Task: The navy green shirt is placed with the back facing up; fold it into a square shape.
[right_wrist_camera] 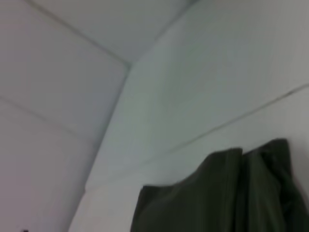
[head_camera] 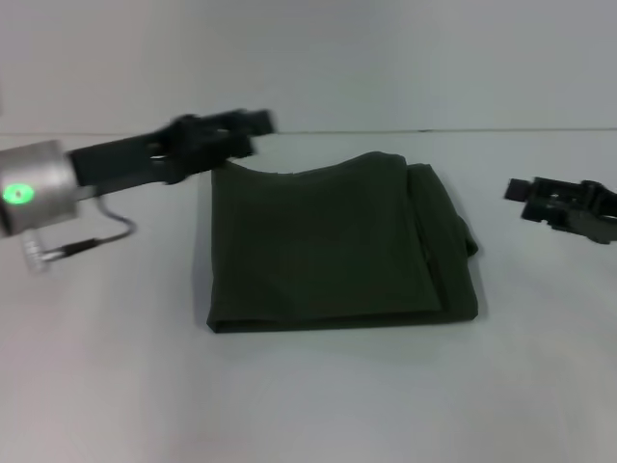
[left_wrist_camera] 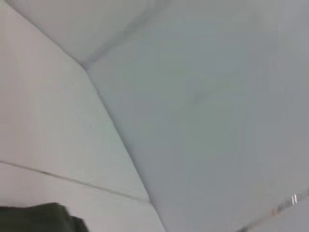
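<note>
Bare white table (head_camera: pixel 308 405) up front, then the navy green shirt (head_camera: pixel 333 246), already folded into a near-square, layers stacked at its right edge. Left gripper (head_camera: pixel 241 130) hovers over its far-left corner, right gripper (head_camera: pixel 525 193) well off right; can't tell either's fingers. Only tidying looks left.

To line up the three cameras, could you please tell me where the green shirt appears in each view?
Head view: the green shirt lies folded mid-table.
Left wrist view: only a corner at the bottom left edge.
Right wrist view: it fills the lower right.
Shared landmark: the white table.
</note>
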`<state>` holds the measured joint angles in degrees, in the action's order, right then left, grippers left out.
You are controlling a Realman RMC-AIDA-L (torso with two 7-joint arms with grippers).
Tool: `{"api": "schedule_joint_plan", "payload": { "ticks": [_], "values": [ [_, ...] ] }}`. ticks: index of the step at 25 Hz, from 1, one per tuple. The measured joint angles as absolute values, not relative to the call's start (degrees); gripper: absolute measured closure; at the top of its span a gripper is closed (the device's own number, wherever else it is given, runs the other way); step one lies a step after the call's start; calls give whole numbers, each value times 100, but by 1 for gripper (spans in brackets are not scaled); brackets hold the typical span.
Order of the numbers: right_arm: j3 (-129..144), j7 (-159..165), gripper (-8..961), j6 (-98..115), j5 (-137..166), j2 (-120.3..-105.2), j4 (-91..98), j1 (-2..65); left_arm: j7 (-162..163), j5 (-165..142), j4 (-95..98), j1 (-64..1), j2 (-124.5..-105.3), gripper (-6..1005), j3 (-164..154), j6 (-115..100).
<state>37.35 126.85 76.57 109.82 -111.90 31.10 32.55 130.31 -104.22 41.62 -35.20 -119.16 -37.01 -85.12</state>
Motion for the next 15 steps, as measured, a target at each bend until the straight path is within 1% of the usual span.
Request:
{"api": "schedule_joint_plan", "payload": {
  "ticks": [1,2,3,5,7,9,13,15],
  "values": [
    [3803,12842,270,7657,11156,-11146,3099,3368,13121,-10419,4144,-3428,-11857,487,-3568,-8557],
    [3928,13229,270,7629,11549,-11079,3098,3636,13174,-10433,4132,-3354,-11838,448,-3465,-8606],
    [3928,13229,270,7629,11549,-11079,3098,3636,13178,-10449,4142,-3254,-11836,409,-3316,-8683],
    [4009,13630,270,7581,11993,-11036,3082,3942,13120,-10457,4184,-3133,-11853,331,-3168,-8758],
    [4036,13972,270,7503,12437,-11018,3031,4260,13052,-10463,4219,-3049,-11872,275,-3109,-8776],
    [4054,14226,271,7386,12750,-11022,2962,4524,12982,-10467,4215,-3007,-11885,219,-3082,-8768],
    [4224,14707,271,7069,13299,-11094,2814,4968,12843,-10468,4207,-2979,-11911,108,-3013,-8771],
    [4375,14900,271,6891,13454,-11135,2752,5104,12825,-10465,4207,-2986,-11915,77,-3016,-8771]
  ]
}}
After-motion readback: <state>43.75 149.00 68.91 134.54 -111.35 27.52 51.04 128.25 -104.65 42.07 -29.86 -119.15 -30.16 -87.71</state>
